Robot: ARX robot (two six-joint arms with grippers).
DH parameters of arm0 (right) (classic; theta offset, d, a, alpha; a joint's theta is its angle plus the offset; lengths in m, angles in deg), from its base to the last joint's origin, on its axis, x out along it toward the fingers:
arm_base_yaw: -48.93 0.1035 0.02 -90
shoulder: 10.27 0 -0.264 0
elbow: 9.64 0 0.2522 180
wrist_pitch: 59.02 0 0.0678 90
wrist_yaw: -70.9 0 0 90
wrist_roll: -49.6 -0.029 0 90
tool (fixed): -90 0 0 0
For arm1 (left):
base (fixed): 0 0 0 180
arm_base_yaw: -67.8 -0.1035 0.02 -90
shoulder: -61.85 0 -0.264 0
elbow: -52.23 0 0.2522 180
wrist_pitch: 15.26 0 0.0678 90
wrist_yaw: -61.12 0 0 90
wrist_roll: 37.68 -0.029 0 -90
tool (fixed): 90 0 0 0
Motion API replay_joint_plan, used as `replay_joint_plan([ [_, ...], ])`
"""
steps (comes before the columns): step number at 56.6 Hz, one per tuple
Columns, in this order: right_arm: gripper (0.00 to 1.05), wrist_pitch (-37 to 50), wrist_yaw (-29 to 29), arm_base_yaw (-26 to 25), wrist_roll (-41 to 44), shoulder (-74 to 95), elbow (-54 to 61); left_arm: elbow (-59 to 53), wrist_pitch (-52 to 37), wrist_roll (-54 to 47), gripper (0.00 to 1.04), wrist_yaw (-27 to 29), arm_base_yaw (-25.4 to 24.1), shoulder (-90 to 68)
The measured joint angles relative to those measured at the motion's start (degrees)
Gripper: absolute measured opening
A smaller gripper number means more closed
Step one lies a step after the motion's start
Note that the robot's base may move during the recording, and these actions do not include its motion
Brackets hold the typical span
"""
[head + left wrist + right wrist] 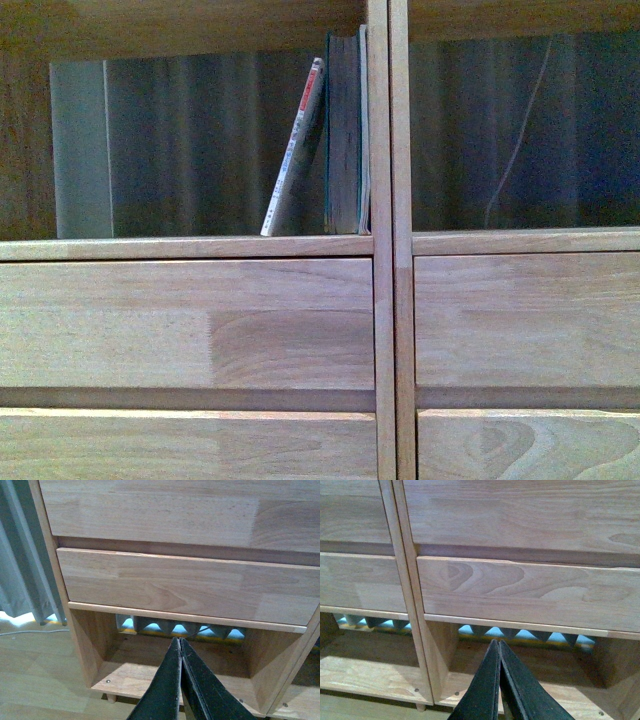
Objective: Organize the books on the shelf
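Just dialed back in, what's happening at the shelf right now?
Nothing is being handled at the moment. Both the left hand and right hand are shut and empty, held low in front of the shelf facing its bottom compartments. In the front view, three books sit in the upper left compartment: the dark teal book stands upright, with a thin pale one between it and the divider, and the thin white-spined paperback leans against the teal book.

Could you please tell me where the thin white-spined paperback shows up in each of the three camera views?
Front view: the thin paperback leans tilted against the dark teal book, in the open compartment left of the vertical divider.
Left wrist view: not in it; only lower panels, a bottom compartment and the shut left gripper.
Right wrist view: not in it; the right gripper is shut.
Shared landmark: the shelf's double vertical divider.
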Motion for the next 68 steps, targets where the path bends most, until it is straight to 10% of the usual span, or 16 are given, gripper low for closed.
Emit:
replay_joint_plan([
  [59,0.03,0.00,0.00,0.00,0.02,0.00,0.00,0.02,12.72,-0.02,0.03,0.02,0.00,12.39],
  [68,0.32,0.00,0.00,0.00,0.00,0.00,0.00,0.02,12.72,-0.02,0.17,0.02,0.00,12.39],
])
